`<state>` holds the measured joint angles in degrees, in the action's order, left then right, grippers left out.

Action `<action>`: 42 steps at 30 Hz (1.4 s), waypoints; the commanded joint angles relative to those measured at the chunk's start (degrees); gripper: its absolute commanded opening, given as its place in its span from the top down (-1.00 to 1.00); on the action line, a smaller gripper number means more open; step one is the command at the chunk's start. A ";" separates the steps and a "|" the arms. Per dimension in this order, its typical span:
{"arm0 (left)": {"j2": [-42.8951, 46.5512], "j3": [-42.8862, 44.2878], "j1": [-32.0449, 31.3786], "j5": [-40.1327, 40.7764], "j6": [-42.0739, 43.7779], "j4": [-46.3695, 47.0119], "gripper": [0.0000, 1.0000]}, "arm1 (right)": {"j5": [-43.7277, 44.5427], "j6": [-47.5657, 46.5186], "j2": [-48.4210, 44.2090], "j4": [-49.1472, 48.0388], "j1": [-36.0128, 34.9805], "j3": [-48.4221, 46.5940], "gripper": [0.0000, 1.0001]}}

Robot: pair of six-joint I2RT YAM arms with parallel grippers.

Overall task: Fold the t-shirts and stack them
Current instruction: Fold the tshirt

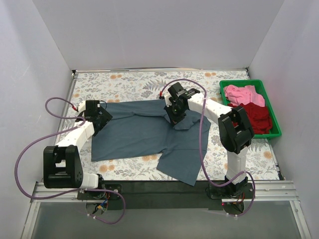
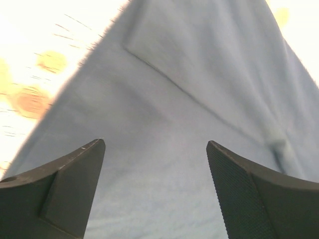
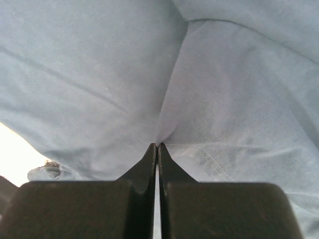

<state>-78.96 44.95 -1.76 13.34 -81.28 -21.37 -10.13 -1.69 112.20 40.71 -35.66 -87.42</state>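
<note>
Cloth fills both of your wrist views: the slate blue-grey t-shirt [image 1: 144, 137] lies spread on the floral table cover [image 1: 129, 82] between the two arms, mostly flat, with one part hanging toward the near edge on the right side. Your left gripper [image 2: 155, 149] sits over the shirt's left edge with its jaws set wide apart and nothing between them; you see only smooth blue cloth with a long crease below the fingers [image 2: 75, 174]. Your right gripper [image 3: 157, 147] is at the shirt's far right part, jaws pressed together with no gap you can make out, and the fabric puckers into a pinched fold right at the tips, so it has hold of the shirt there. Off to your right, well apart from the blue shirt, the green bin [image 1: 275, 130] holds the pink t-shirt [image 1: 242, 93] at its far end and the dark red t-shirt [image 1: 254, 117] nearer you, both crumpled and touching each other.
</note>
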 commanded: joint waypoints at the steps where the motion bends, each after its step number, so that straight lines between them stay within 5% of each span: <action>1: -0.14 2.33 1.67 3.34 -4.67 0.44 -0.51 | -2.79 1.17 -0.41 1.74 -0.11 -0.39 0.97; 13: -13.58 11.91 6.94 10.92 -2.66 3.61 0.17 | -3.93 0.73 0.91 1.22 -0.11 -0.12 0.97; 31: -20.80 14.55 6.86 7.66 -0.99 3.79 0.30 | -5.25 0.73 2.49 0.78 -0.11 -0.12 0.97; 40: -20.89 15.78 6.86 8.27 0.06 2.65 1.00 | -5.07 0.81 2.32 0.60 -0.11 0.05 0.97; 42: -20.45 16.57 6.94 9.33 0.59 1.16 1.00 | -4.99 0.82 1.88 0.60 -0.11 0.23 0.97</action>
<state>-100.12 58.65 4.93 20.38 -81.80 -18.79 -13.98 -1.26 114.59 40.80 -35.66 -87.31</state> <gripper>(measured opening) 0.017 0.021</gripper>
